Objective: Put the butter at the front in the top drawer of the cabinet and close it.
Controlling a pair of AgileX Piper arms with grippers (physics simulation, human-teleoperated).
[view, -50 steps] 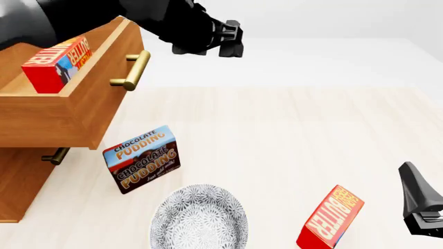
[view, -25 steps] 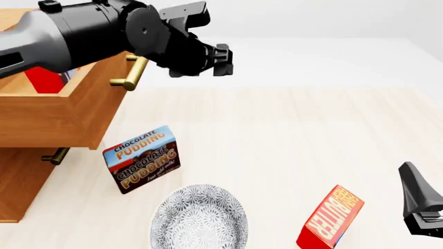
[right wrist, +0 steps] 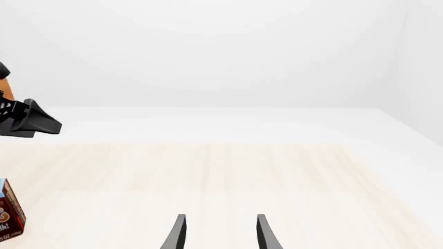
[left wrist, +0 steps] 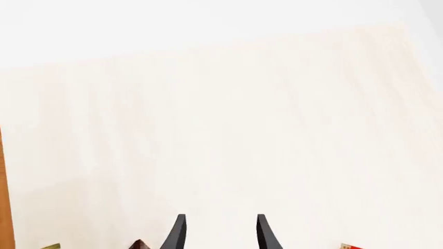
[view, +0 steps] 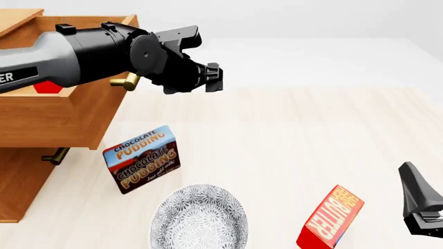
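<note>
We see a pale wood-grain tabletop (view: 291, 135) carrying everything. At its left stands the cabinet (view: 21, 181). Near the cabinet, a chocolate pudding box (view: 142, 158) stands upright. Just in front of that box sits a grey patterned plate (view: 199, 218). Well to the right of the plate, a red butter box (view: 331, 218) stands on the tabletop, tilted, apart from the other things.
</note>
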